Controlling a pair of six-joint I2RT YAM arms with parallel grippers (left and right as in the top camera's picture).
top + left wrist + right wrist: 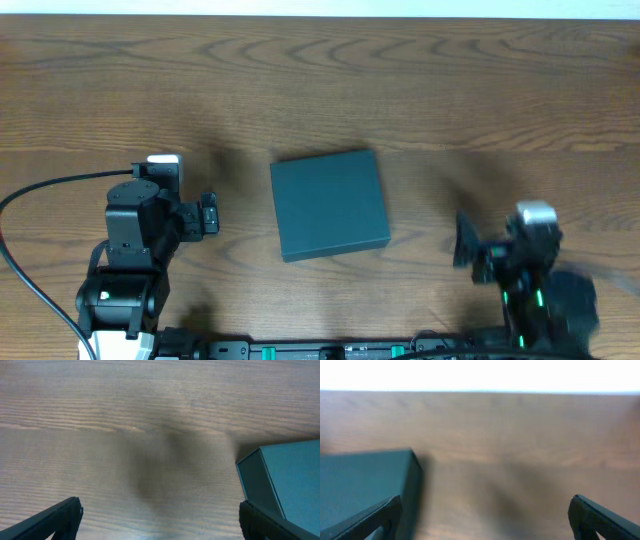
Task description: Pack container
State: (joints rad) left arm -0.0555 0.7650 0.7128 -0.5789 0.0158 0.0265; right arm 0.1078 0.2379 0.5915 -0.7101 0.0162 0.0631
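Observation:
The container (330, 204) is a dark teal square box with its lid down, resting in the middle of the table. My left gripper (208, 214) sits to its left, a short gap away, open with nothing between its fingers. In the left wrist view the container (287, 480) shows at the right edge, beside the open left gripper (160, 514). My right gripper (466, 241) is to the right of the box, also open and holding nothing. The right wrist view has the container (365, 480) at the left, by the open right gripper (485, 512).
The wooden table (320, 90) stretches back to a pale far edge (480, 390). A black cable (40, 185) loops from the left arm towards the left side. A dark rail (320, 350) with green lights runs along the front edge between the arm bases.

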